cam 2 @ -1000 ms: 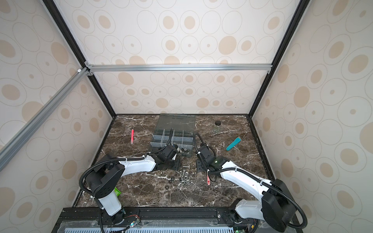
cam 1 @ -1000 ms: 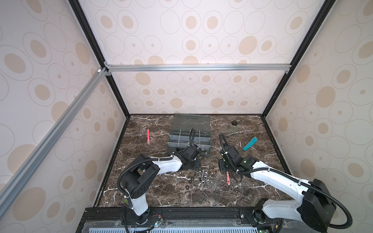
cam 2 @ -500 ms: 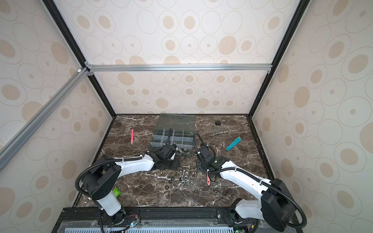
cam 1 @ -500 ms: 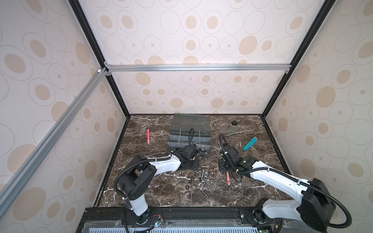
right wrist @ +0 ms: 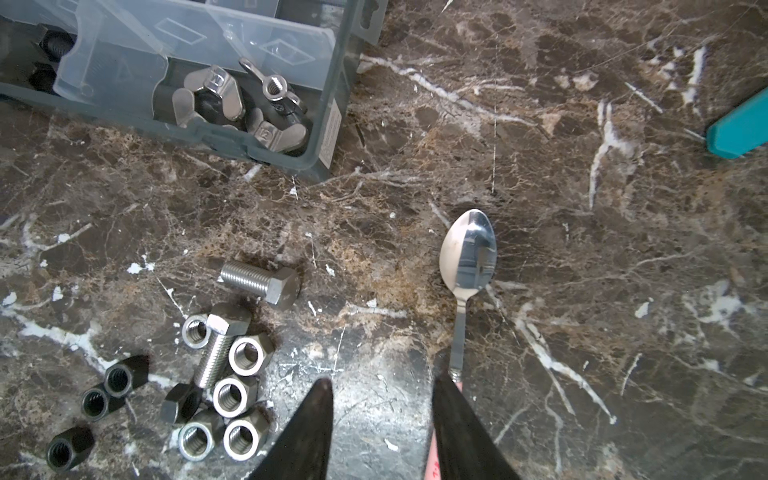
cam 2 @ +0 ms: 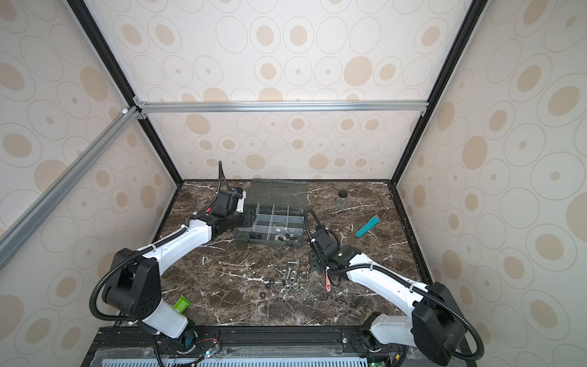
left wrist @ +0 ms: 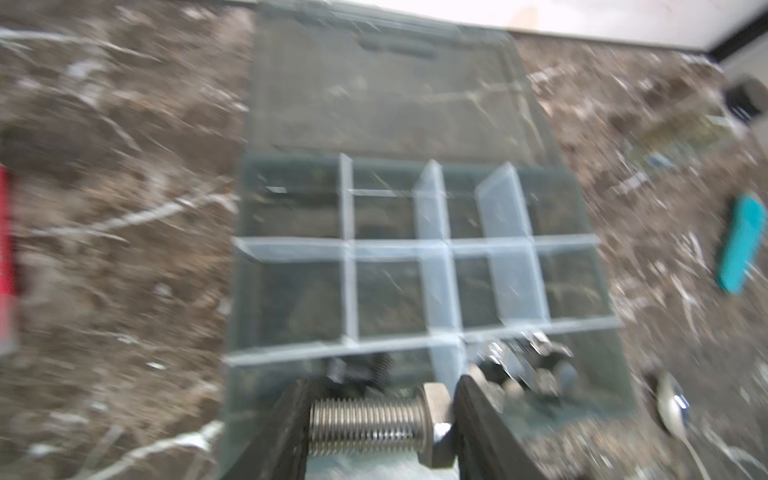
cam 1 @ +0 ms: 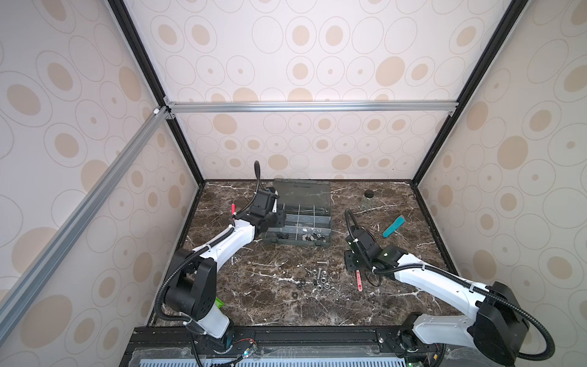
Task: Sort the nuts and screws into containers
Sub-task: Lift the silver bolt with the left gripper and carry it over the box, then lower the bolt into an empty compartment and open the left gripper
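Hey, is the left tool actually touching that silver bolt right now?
Touching. The left wrist view shows the silver bolt clamped crosswise in the left tool. Its threaded end presses against one side and its hex head against the other.

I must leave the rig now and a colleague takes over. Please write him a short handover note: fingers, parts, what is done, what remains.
Left gripper: fingers shut on a silver screw, held at the organizer box.
Right gripper: open, empty, low over the table beside the spoon.
Done: wing nuts and dark screws lie in two front compartments.
To do: two silver screws, silver nuts and black nuts loose on the table; the held screw not yet dropped.
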Available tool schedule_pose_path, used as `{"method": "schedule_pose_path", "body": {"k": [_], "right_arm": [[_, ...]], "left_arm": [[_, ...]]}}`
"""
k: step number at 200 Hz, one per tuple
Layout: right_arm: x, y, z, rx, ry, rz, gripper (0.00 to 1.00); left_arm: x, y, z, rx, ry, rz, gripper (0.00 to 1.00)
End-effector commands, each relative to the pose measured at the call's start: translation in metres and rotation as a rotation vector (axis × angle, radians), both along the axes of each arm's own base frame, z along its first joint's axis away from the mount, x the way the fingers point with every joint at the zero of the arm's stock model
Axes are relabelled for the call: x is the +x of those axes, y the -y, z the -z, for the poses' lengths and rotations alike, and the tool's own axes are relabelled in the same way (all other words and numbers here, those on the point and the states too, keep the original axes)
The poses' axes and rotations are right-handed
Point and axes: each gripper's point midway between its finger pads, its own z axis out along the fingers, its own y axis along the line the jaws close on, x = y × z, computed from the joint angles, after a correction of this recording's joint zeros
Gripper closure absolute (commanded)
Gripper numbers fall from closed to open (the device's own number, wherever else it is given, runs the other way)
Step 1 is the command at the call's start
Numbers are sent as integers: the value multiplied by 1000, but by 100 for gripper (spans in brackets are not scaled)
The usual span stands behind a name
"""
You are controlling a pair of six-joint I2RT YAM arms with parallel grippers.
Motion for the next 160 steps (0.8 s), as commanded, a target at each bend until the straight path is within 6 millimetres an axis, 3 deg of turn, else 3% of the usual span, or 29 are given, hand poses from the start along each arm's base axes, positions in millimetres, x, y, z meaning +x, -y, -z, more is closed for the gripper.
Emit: {"method": "schedule_pose_path", "body": {"k": [1,62,94,160], "right_arm": [[3,3,-15,6,28,22,57],[-3,13,-21,1,42,42,57],[-7,21,-23,-5,54,60,57],[-13,27,-22,3,58,75,56]], "left_arm": [[18,-10,-1,54,-7,24,59],[44,-10,21,12,-33,-2,59],[45,-10,24,-12,-36,-16,42],[34,-13,12,-44,-7,-20,39]]}}
